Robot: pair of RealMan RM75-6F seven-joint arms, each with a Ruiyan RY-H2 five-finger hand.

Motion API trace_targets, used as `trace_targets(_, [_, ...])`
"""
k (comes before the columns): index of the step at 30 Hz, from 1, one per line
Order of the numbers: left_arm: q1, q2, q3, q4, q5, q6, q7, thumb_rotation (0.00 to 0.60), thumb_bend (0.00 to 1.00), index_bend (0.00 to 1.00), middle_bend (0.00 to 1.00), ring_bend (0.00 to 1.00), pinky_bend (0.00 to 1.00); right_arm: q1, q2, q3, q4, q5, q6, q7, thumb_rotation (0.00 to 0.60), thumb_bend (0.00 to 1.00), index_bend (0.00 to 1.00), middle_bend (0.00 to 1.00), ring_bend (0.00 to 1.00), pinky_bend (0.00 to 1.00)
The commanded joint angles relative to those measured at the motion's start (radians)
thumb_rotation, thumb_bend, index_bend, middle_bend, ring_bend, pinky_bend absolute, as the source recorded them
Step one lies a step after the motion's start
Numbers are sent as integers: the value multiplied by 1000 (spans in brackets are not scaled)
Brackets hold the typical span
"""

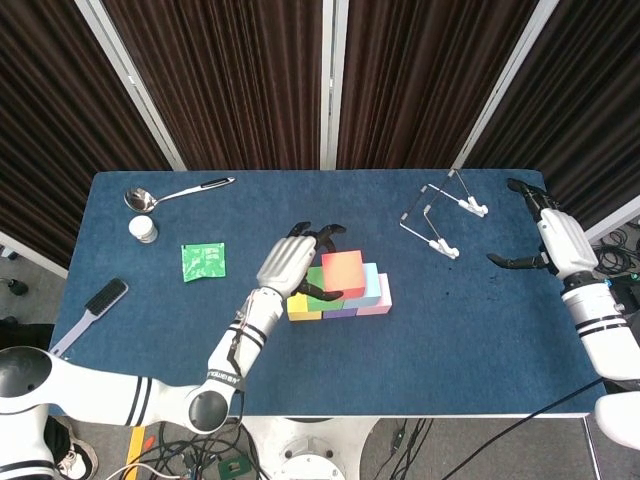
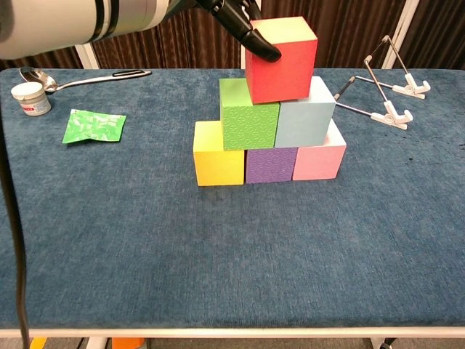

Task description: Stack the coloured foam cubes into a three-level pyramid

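head view: the left hand (image 1: 289,263) grips the red cube (image 1: 342,273) from its sides atop the pyramid; the right hand (image 1: 553,236) hangs empty, fingers spread, well apart.

chest view: the cube sits on the green cube (image 2: 249,114) and blue cube (image 2: 305,113). foam looks light and squashy, so hold opposite faces gently.

The chest view cuts off the left hand (image 2: 240,25) above its fingertips; its grip seems hidden behind the red cube (image 2: 282,64).
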Motion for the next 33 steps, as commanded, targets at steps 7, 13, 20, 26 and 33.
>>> trace_targets(7, [3, 26, 26, 2, 41, -61, -18, 600, 227, 186, 669, 251, 72, -4, -4, -2, 5, -3, -2, 7, 600, 38, 0, 80, 0, 0])
trace_targets(13, [9, 35, 28, 11, 65, -74, -43, 600, 230, 186, 667, 251, 72, -5, -5, -3, 13, -1, -8, 11, 600, 38, 0, 80, 0, 0])
trace_targets(20, [8, 47, 24, 21, 57, -78, -53, 600, 230, 185, 667, 252, 72, 0, -16, -5, 25, 0, -20, 14, 600, 38, 0, 80, 0, 0])
trace_targets(26, [9, 49, 23, 42, 54, -95, -74, 600, 230, 180, 665, 252, 72, 3, -25, -6, 35, -6, -21, 17, 600, 38, 0, 79, 0, 0])
trace_targets(33, [8, 51, 22, 44, 51, -102, -88, 600, 230, 177, 665, 251, 72, 4, -26, -5, 37, -6, -25, 16, 600, 38, 0, 80, 0, 0])
